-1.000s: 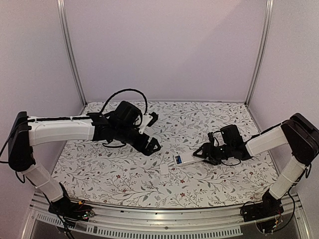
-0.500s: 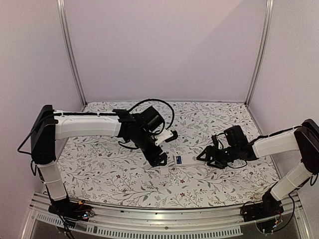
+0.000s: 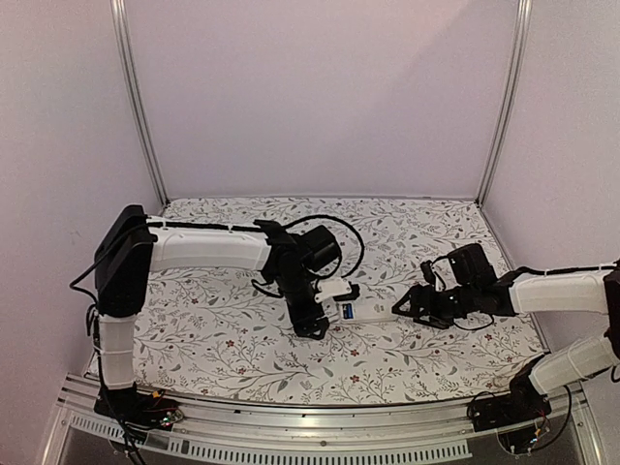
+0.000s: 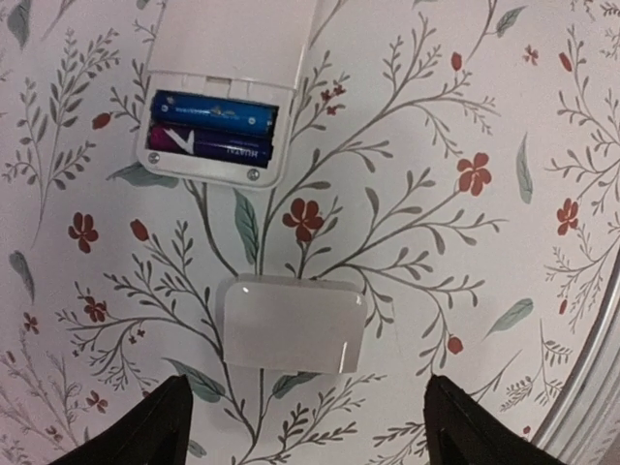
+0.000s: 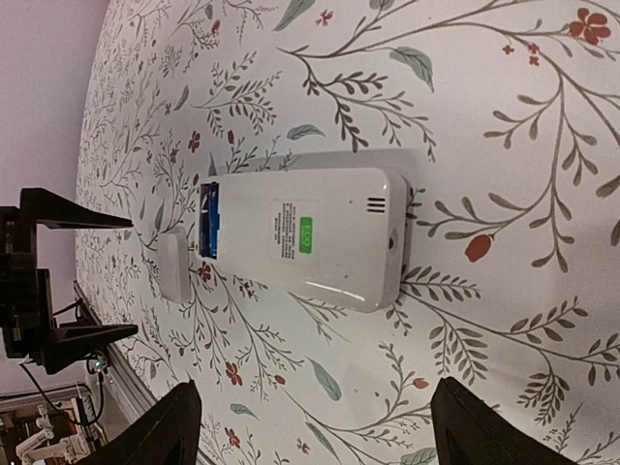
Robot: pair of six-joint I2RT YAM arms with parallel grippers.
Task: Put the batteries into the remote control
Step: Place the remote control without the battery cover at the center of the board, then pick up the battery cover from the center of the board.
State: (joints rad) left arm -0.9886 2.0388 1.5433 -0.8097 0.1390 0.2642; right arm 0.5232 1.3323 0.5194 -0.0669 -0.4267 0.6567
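Blue and blackish, the batteries (image 4: 213, 111) already lie side by side in the open bay at one end of the remote control (image 5: 310, 237). It rests face-down on the flowered counter (image 3: 213, 329), about midway between your two arms. Just past that open end, near but not touching, the small white cover (image 4: 291, 323) lies flat. Your left gripper (image 4: 305, 407) hangs directly over that cover with its fingers spread wide and nothing between them. Your right gripper (image 5: 315, 387) stands off the other end of the remote, likewise spread apart and empty. The loading itself looks done, so I judge the risk now sits with the cover. It is thin and flat against the counter, so a closing pinch may slip over its rounded edges or snag the fabric instead. If you push it toward the bay with the remote unbraced, the whole handset could skate away. A skewed cover could also ride up on the batteries and nudge one out of its seat. Whether both cells are pressed fully down, you cannot tell from here.
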